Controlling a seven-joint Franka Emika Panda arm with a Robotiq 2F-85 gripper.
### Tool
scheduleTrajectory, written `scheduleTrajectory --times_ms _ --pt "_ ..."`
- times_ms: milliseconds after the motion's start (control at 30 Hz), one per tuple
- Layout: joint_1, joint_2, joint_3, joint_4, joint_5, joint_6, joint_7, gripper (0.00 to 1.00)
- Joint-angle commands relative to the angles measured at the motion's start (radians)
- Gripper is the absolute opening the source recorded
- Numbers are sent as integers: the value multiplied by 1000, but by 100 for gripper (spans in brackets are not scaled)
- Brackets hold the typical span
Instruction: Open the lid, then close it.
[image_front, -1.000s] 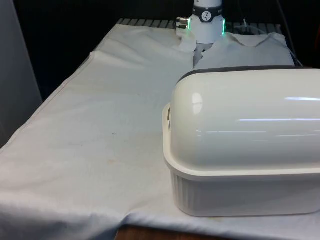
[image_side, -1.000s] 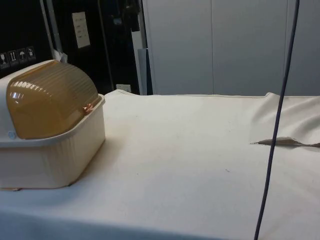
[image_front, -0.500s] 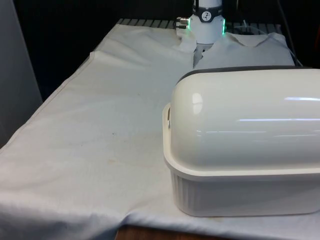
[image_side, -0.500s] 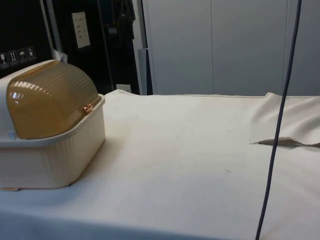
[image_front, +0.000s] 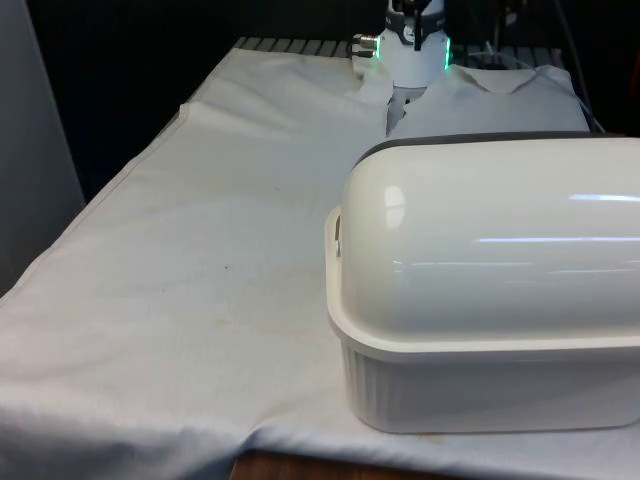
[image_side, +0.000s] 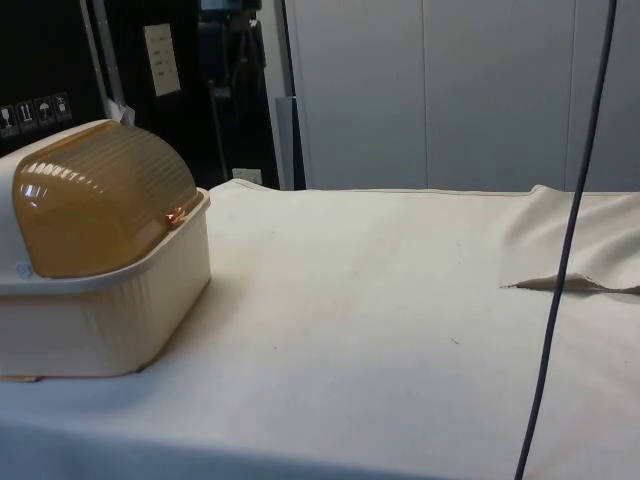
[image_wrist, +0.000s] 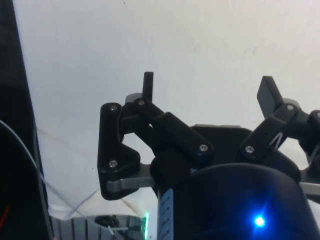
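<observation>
Moved: hanging cable (image_side: 570, 250) swung rightward in the side view; bread box unchanged.
Bread box (image_front: 480, 300): near right of tabletop (image_front: 200, 250) in the front view.
Lid (image_side: 95, 200): amber, shut.
Tool (image_wrist: 210, 95): fingers spread wide, holding nothing, above white cloth.

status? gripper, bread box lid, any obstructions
Gripper open, over bare cloth, holding nothing. Bread box lid shut. Nothing blocking it.
</observation>
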Motion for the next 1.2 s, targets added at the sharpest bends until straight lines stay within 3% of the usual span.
scheduleTrajectory --times_ms 0,67,100,233,333,400,600,633,900,933,1167 --pt "5 4 5 -10 -9 30 13 100" --pt "1 2 6 -9 0 19 2 100" --pt "6 11 14 -21 -14 57 18 100" --pt "6 24 22 -30 -21 90 27 100" --pt "3 29 26 -29 -11 88 17 100" --pt "7 44 31 -36 -33 124 38 100" --pt "9 70 38 -41 -43 165 48 100" --pt "5 71 40 -35 -28 149 33 100" --pt "12 95 48 -57 -56 230 63 100" --pt "9 95 50 -53 -44 216 50 100" --pt "14 114 52 -77 -55 304 63 100"
